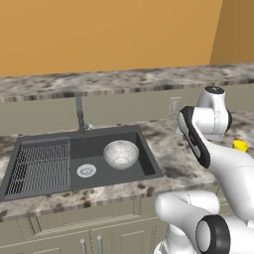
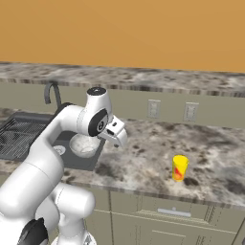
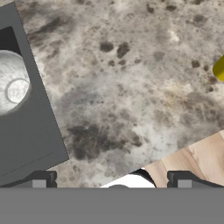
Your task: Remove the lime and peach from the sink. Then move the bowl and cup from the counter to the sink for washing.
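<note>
The silvery-white bowl (image 1: 120, 154) (image 2: 83, 145) (image 3: 11, 87) sits upright inside the dark grey sink (image 1: 94, 151) (image 2: 19, 134) (image 3: 30, 131), at its right end near the round drain (image 1: 86, 170). Far to the right, the yellow cup (image 1: 240, 145) (image 2: 180, 167) (image 3: 220, 69) stands upright on the speckled counter. My gripper (image 2: 120, 139) (image 3: 111, 181) hangs over the bare counter just right of the sink's rim, between bowl and cup. Its jaws are open and hold nothing. The lime and the peach are out of view.
A grey curved faucet (image 1: 79, 116) (image 2: 50, 91) rises behind the sink, and a ribbed drainer (image 1: 42, 166) fills its left half. Wall outlets (image 2: 153, 108) sit on the backsplash. The counter's front edge and wood floor (image 3: 197, 162) lie below the hand.
</note>
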Controlling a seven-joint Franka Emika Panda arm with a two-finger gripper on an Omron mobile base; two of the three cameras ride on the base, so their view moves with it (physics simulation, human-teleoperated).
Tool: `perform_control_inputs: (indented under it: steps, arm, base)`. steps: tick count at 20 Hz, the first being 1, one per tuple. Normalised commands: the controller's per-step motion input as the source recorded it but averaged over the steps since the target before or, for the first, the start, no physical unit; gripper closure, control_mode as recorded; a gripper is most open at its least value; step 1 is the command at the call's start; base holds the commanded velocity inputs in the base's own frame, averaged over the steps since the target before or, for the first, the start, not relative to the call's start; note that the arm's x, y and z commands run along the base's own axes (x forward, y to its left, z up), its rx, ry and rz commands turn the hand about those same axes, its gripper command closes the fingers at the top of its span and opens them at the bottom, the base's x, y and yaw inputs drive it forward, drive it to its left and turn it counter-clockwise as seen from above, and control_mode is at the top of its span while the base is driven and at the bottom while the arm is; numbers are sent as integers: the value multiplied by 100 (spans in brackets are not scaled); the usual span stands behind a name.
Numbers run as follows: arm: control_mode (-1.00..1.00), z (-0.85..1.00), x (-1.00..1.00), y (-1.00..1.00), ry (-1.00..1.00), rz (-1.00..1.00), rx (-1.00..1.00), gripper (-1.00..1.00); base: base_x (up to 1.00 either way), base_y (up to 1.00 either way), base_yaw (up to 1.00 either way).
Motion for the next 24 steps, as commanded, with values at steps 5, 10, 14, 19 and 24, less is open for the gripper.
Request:
perform_control_inputs:
  steps: [5,10,14,19,24]
  arm:
    - [-100,0,0,0,0,0,0,-100]
    - [-100,0,-2,-1,0,0,0,-100]
    - [-100,0,-4,-18,0,-13,0,-100]
    - [-100,7,-4,-35,3,-9,4,-100]
    - [-100,11,-9,-40,1,8,2,-100]
  base:
    - [0,0,0]
    - [0,0,0]
    - [0,0,0]
    - [0,0,0]
    - [0,0,0]
